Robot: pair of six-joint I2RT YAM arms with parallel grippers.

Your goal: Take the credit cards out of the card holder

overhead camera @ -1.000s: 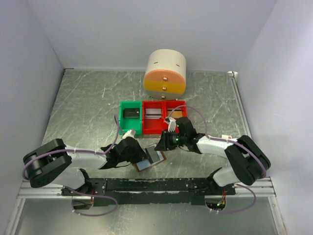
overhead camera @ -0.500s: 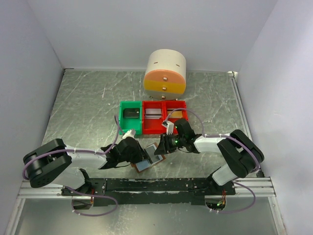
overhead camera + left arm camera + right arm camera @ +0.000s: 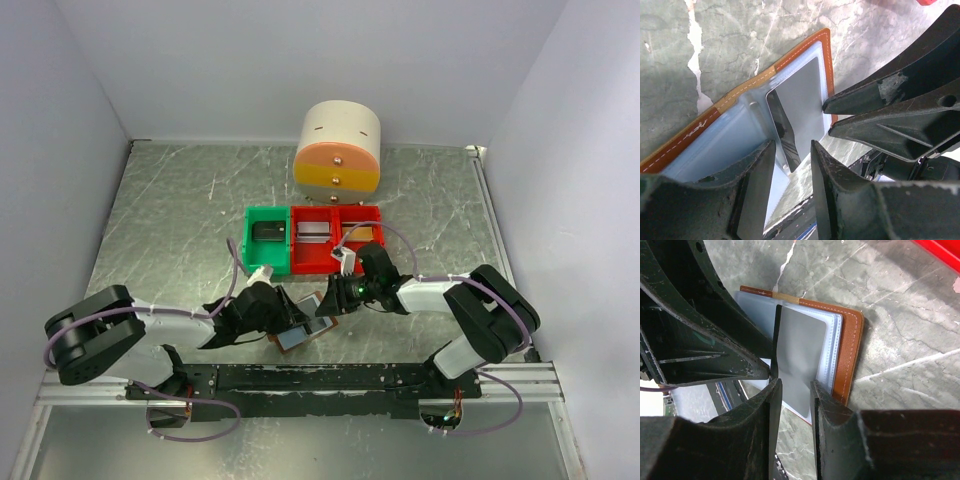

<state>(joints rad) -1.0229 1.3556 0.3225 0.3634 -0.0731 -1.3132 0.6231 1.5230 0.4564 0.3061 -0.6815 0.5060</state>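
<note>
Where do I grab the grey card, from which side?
Probably its bare end facing the left claw: pinch both faces there, coming in low, opposite the right claw. The grey card lies thin and nearly flat on the card holder.

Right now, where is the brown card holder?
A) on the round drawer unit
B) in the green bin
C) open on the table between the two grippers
C: the card holder lies open on the table, left gripper and right gripper at its sides.
</note>
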